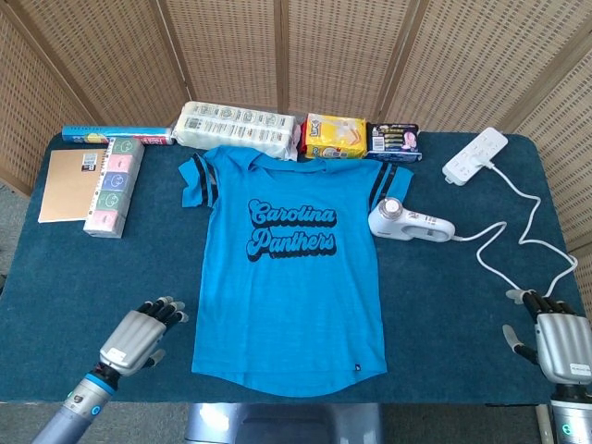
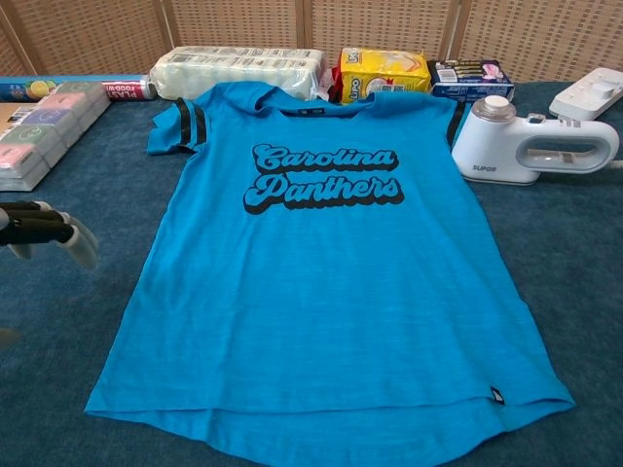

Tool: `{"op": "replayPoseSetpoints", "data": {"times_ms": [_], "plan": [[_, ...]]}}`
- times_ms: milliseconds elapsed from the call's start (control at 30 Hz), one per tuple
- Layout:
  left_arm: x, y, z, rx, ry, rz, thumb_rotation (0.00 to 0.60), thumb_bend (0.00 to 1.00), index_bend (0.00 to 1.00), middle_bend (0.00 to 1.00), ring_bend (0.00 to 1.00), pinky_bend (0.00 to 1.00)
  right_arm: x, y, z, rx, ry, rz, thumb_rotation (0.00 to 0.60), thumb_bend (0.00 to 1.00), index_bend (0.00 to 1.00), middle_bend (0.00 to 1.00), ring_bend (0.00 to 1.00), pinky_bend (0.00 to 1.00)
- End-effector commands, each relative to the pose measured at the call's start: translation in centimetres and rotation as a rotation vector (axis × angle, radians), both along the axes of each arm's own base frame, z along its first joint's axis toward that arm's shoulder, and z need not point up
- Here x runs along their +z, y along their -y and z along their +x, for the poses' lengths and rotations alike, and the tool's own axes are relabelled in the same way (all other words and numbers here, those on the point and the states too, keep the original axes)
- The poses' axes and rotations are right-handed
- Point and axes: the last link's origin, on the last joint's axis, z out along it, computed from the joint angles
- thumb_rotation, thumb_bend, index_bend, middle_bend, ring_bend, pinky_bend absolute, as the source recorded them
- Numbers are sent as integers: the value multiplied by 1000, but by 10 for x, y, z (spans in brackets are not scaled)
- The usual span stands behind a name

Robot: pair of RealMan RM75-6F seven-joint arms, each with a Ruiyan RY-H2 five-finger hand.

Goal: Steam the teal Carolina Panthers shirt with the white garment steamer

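Observation:
The teal Carolina Panthers shirt [image 1: 291,268] [image 2: 326,272] lies flat, front up, in the middle of the blue table. The white garment steamer [image 1: 407,222] [image 2: 531,146] stands upright just right of the shirt's sleeve, its cord running to the right. My left hand [image 1: 139,335] [image 2: 44,232] hovers low near the shirt's lower left edge, fingers apart and holding nothing. My right hand [image 1: 558,342] sits at the table's front right corner, away from the steamer, empty with fingers extended; the chest view does not show it.
A white power strip [image 1: 475,154] lies at the back right with the cord [image 1: 527,231] looping forward. Along the back stand a white pack [image 1: 239,128], a yellow pack [image 1: 335,136] and a dark box [image 1: 393,141]. A brown notebook [image 1: 72,183] and pastel box row [image 1: 115,185] are at left.

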Motion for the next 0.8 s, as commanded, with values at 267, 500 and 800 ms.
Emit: {"op": "replayPoseSetpoints", "data": {"times_ms": [267,500,800], "plan": [[-46,15,27,-102,-47,-69,568,224,195,161,119,300,6,-9,-3,0,9,-14,600,326,322,403,444,452],[-64,23,36,-104,-78,-77,564,224,126,111,64,253,9,-14,-5,-2,15,-21,600,326,322,403,445,453],[-76,31,36,-93,-104,-93,569,224,84,86,28,204,12,-18,-9,-6,20,-30,600,326,322,403,444,454]]}}
